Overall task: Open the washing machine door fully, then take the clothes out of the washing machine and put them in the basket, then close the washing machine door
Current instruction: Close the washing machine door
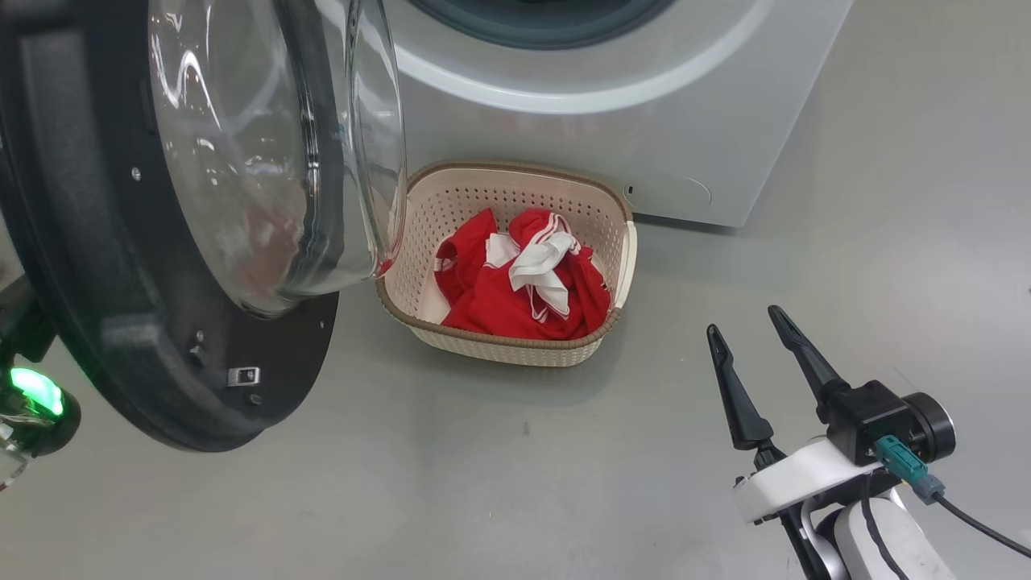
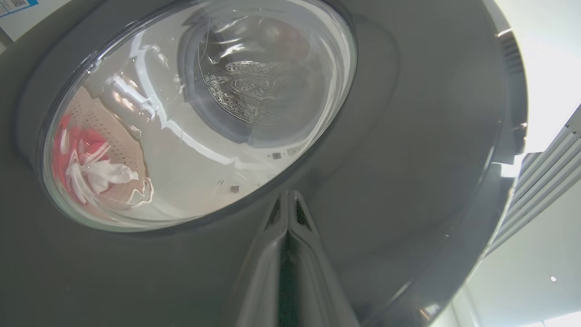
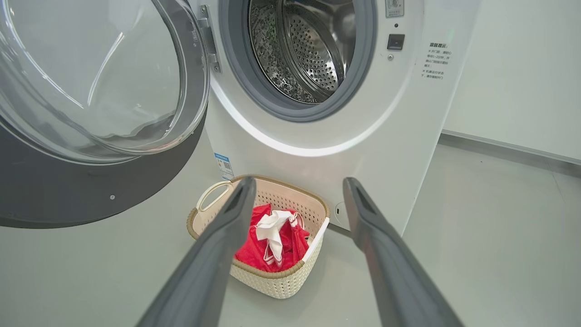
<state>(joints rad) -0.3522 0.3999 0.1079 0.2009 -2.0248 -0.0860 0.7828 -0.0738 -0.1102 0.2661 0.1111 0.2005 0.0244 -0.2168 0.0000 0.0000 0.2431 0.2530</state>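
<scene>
On the floor by the big white washing machine point(image 1: 564, 137), red clothes point(image 1: 499, 302) lie in the cream plastic basket point(image 1: 515, 168). The right gripper point(image 1: 743, 320) has jaws spread wide, empty. The left gripper point(image 2: 287, 196) has jaws pressed together at the open round black-rimmed glass door point(image 2: 408, 136).

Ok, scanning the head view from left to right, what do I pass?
Washing machine door, swung open → basket holding the red and white clothes → right tool, open.
</scene>
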